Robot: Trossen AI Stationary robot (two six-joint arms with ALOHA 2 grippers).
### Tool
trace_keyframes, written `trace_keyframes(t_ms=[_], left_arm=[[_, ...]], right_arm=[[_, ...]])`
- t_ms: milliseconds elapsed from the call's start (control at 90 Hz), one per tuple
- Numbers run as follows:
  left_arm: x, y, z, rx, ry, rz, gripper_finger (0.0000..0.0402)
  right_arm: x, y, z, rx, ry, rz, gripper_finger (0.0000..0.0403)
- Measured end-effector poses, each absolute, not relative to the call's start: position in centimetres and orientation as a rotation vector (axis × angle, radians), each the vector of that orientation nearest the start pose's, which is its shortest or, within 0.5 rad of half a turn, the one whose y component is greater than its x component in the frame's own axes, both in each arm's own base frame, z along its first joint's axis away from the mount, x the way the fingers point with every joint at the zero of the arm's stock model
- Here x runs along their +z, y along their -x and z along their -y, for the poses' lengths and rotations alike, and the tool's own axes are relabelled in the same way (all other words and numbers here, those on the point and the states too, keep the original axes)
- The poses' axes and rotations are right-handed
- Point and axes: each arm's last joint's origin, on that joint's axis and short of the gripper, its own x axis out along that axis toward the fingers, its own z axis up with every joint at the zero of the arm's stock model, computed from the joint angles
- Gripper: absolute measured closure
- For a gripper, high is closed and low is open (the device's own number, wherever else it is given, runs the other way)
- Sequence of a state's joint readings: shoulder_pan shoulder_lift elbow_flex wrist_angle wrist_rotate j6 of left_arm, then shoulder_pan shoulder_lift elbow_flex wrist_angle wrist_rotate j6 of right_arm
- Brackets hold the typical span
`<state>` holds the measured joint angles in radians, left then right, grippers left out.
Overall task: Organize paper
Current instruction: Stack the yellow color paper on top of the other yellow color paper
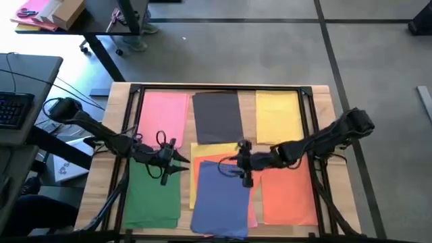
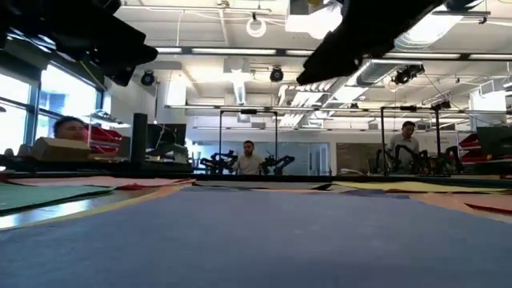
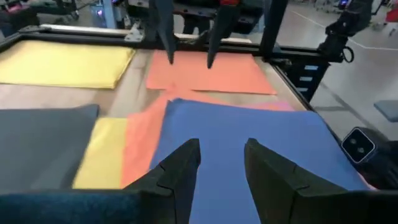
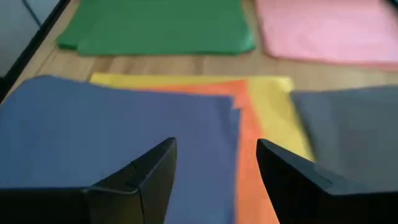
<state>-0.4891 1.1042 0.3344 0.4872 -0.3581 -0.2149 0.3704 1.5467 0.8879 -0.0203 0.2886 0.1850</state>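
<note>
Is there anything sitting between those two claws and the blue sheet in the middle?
Nothing visible. The left end effector and right end effector hang open at opposite top corners of the blue sheet, which lies uncovered atop the mixed pile.

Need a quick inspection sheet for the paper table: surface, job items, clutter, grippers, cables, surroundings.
Surface: wooden table with a dark frame around the work area.
Job's things: pink sheet, dark grey sheet and yellow sheet along the far row; green sheet and orange sheet near; blue sheet lies on a mixed pile showing yellow and orange edges.
Clutter: nothing seen on the table.
Grippers: left gripper open, above the gap between the green sheet and the pile; right gripper open, over the pile's far end. Neither holds paper.
Cables: cables run off the table's left side.
Surroundings: keyboard on a side desk; people in the room behind.
</note>
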Motion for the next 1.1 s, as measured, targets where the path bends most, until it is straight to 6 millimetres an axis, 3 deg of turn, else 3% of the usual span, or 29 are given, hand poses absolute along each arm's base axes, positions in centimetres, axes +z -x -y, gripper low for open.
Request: trace_keyframes(t_ms=[200,433,756,1100], left_arm=[[17.0,-19.6,10.3,-0.055,0.100,-0.283,0.0287],[14.4,-20.4,10.5,0.025,0.116,-0.367,0.0287],[12.0,-21.5,9.8,0.120,0.121,-0.410,0.0287],[11.5,-21.7,9.4,0.151,0.112,-0.426,0.0287]], right_arm=[[19.3,-28.9,-12.3,0.019,0.028,-0.741,0.0194],[17.9,-27.3,-11.5,-0.104,0.031,-0.949,0.0194],[18.1,-28.2,-10.0,-0.143,0.012,-0.916,0.0194],[16.7,-29.8,-8.8,-0.172,0.078,-0.889,0.0194]])
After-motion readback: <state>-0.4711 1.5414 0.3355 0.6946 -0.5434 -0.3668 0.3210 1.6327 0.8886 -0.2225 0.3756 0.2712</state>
